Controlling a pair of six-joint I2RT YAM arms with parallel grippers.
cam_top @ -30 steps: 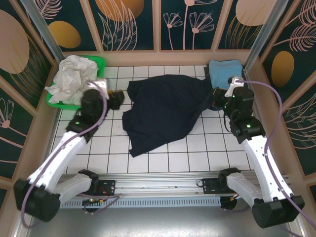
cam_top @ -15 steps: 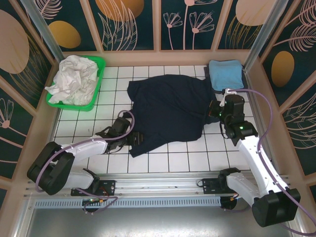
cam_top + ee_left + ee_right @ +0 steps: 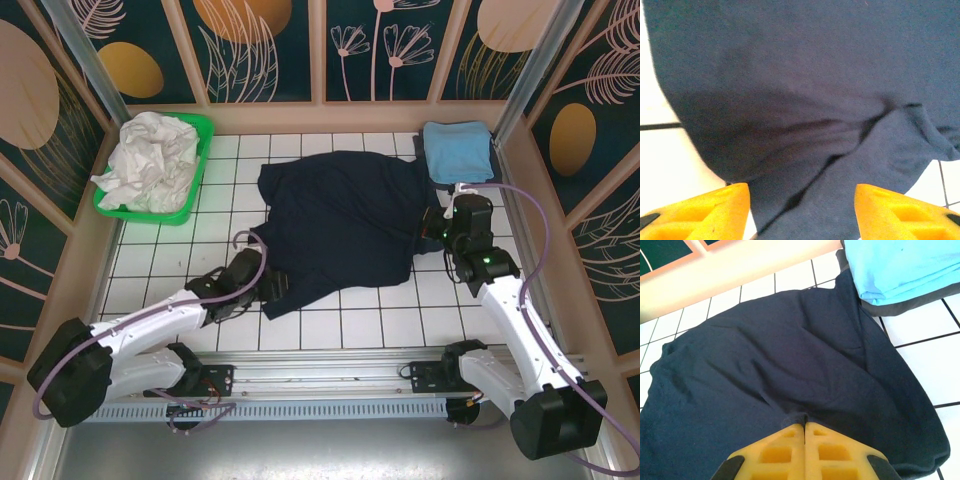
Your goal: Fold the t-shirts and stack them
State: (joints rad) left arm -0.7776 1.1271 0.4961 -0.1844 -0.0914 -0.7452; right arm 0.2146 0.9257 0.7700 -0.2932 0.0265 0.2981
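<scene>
Rumpled navy t-shirt on tiled table, right jaws clenched on puckered cloth, left jaws released astride folds

Dark navy t-shirt, unfolded and rumpled, spread across the table. Light blue t-shirt folded at the far right corner. White t-shirt crumpled in the green basket.

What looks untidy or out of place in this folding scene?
The navy t-shirt lies rumpled and askew across the tiles, unfolded. A white shirt sits crumpled in the green basket.
</scene>
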